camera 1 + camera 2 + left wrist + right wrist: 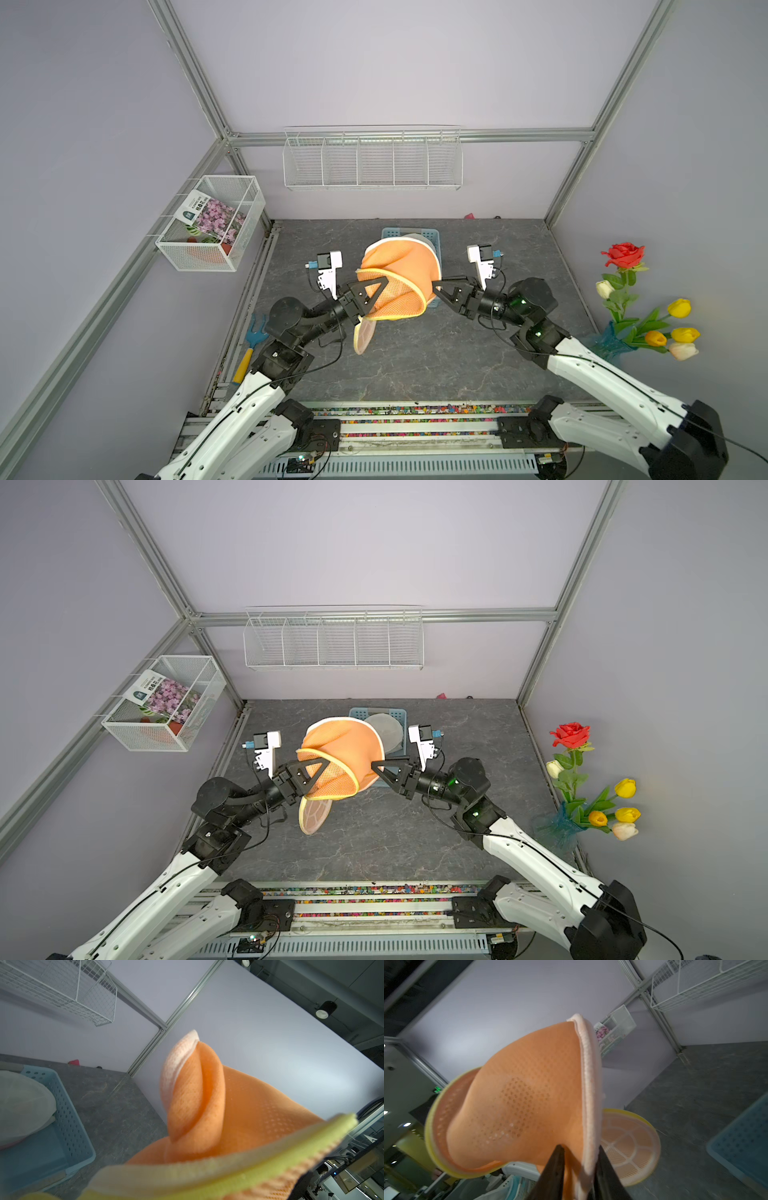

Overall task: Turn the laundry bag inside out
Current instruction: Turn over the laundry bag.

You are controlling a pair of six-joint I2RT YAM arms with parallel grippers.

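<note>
Left hand (380, 291) clamped tight on laundry bag (399, 266) rim; right hand (436, 286) part-open, astride its pale edge

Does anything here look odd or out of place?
Yes. The bag hangs twisted in mid-air, its round flap dangling loose below the left gripper. A rake also lies off the table, by its left edge.

Tabletop (415, 365) open before laundry bag (399, 266); basket (434, 241) behind.
</note>
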